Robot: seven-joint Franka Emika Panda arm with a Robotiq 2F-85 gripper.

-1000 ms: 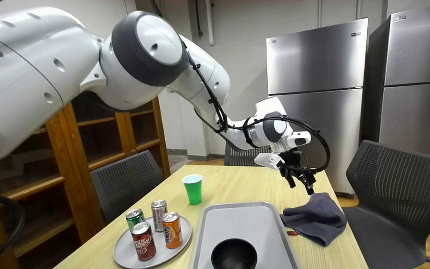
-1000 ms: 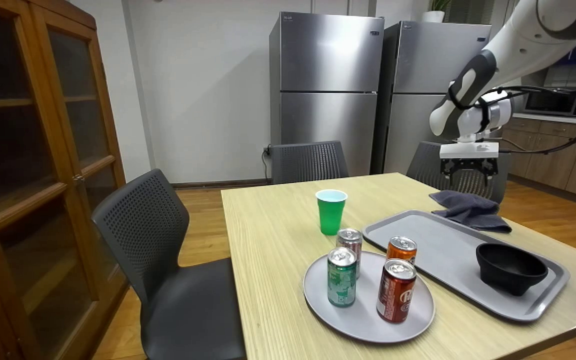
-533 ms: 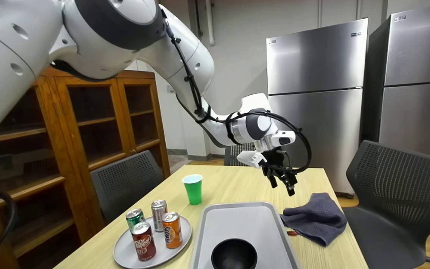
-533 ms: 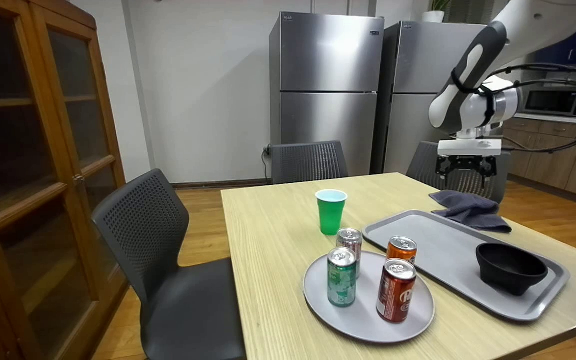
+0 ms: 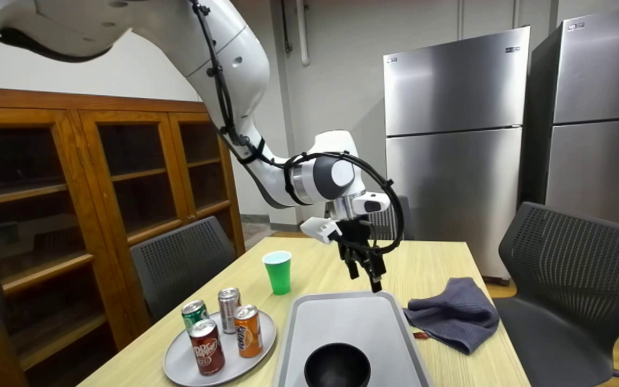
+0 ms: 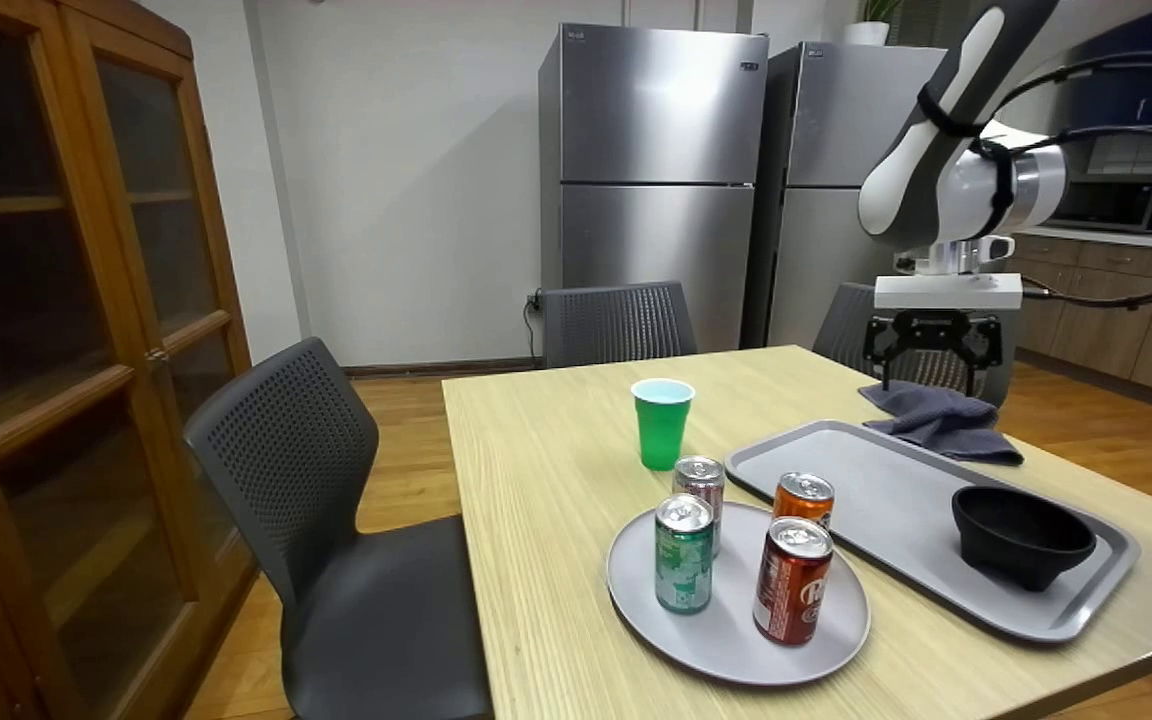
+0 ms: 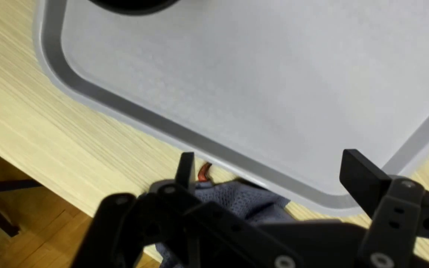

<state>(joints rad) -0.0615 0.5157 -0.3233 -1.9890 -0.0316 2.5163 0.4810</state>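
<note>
1. The pincer [image 6: 928,388] is released, fingers parted, grasping nothing; it hangs over or just beside a corner of the gray serving tray [image 5: 349,319], which lies flat on the tabletop [image 6: 556,450].
2. Contact risk: the fingers are well clear above the tray, but a misjudged descent could set a finger on the raised rim, tilting or shoving the tray and shifting the black bowl [image 6: 1021,535] on it.
3. Snag risk: a stray finger could drag the waffle-weave towel [image 5: 457,317], crumpled beside the tray.
4. Cable risk: swinging sideways, the looped cable [image 5: 388,184] could knock the green cup [image 5: 279,274].
5. Edge: the towel reaches, or nearly reaches, the tabletop's border by the mesh-backed chair [image 5: 562,263].
6. Room: tight between tray and round plate [image 6: 731,625]; more generous between cup and towel, past the tray's short end.
</note>
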